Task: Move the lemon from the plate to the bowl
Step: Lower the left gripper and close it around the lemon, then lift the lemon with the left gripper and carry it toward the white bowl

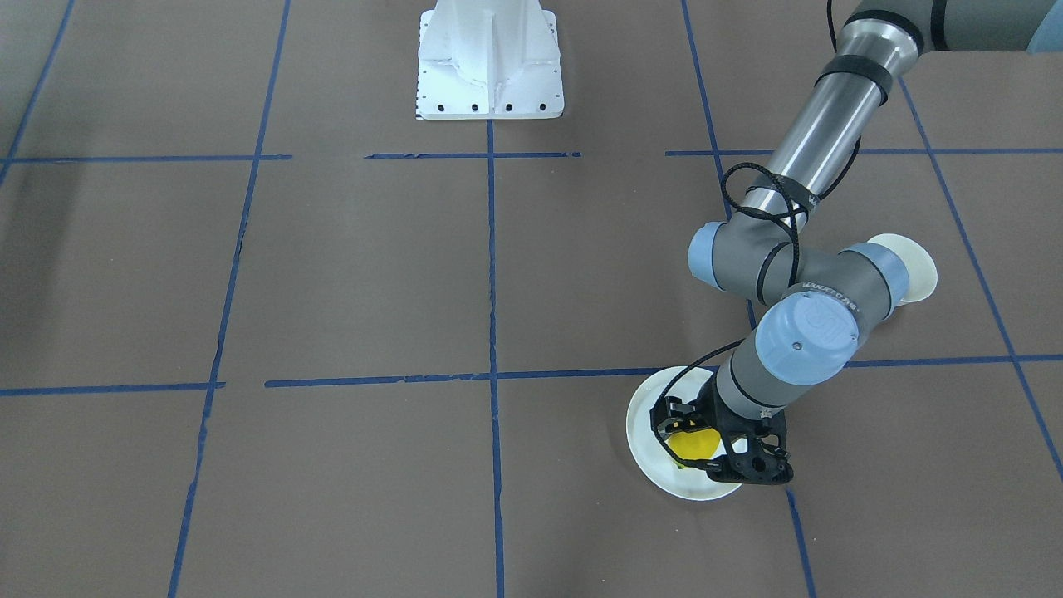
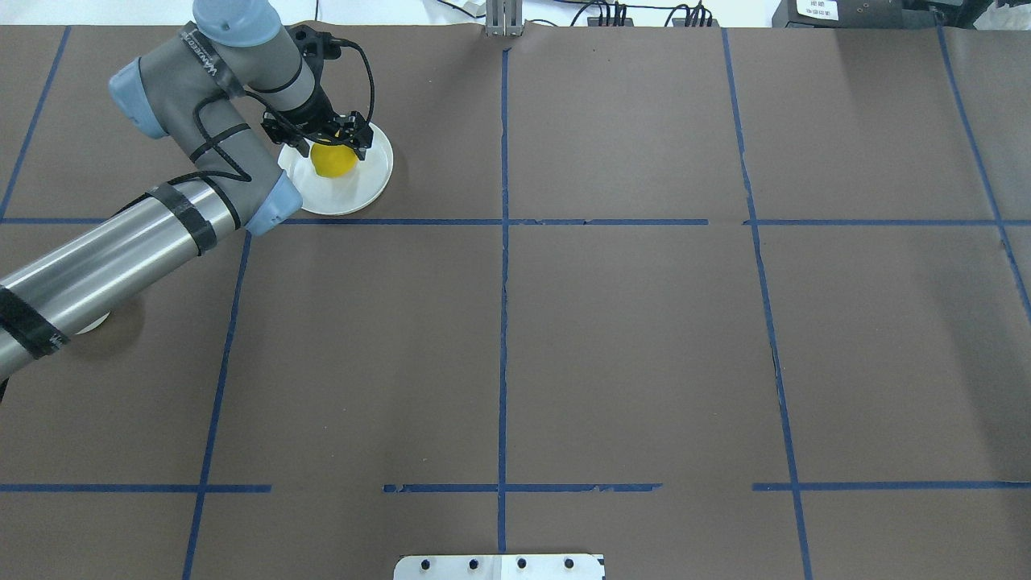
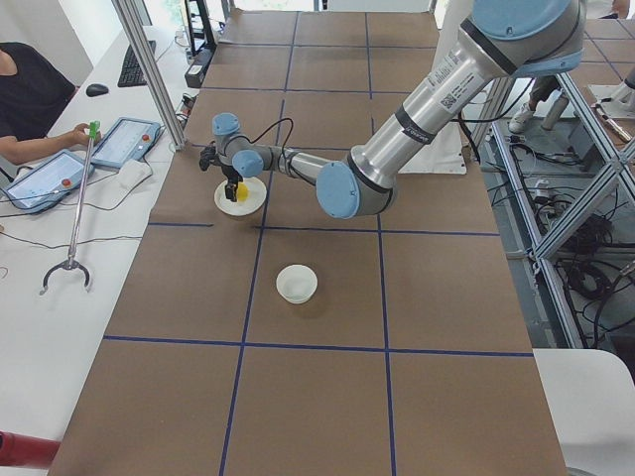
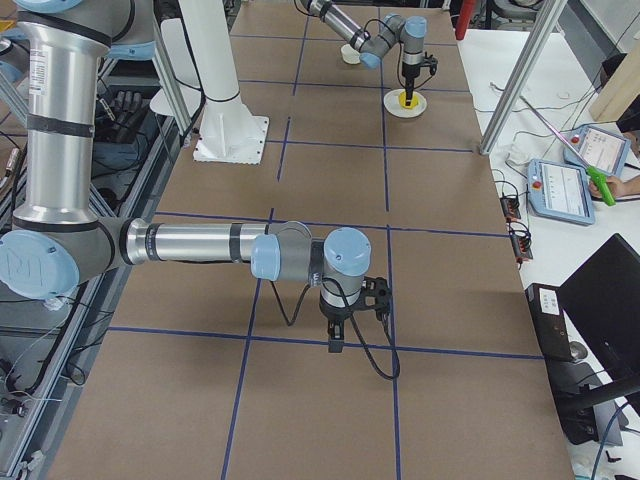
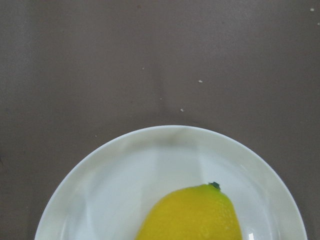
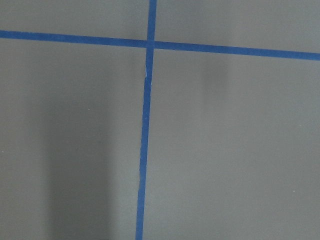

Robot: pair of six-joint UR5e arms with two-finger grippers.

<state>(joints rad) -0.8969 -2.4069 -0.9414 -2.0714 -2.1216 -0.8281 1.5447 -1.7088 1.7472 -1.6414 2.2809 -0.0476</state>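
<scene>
The plate (image 2: 354, 197), upper left in the overhead view, holds the lemon (image 2: 334, 159), which lies on its white surface. The left gripper (image 2: 320, 143) is lowered over the plate with its jaws set wide, one on each side of the lemon; contact cannot be confirmed. The bowl (image 3: 297, 283) stands well apart from the plate, and the left-side view shows only white inside it. In the overhead view the arm hides most of the bowl. The left wrist view shows the lemon's green tip (image 5: 214, 185). The right gripper (image 4: 338, 340) appears only in the right-side view, lower centre, over the table (image 4: 450, 300); its jaw state cannot be told.
</scene>
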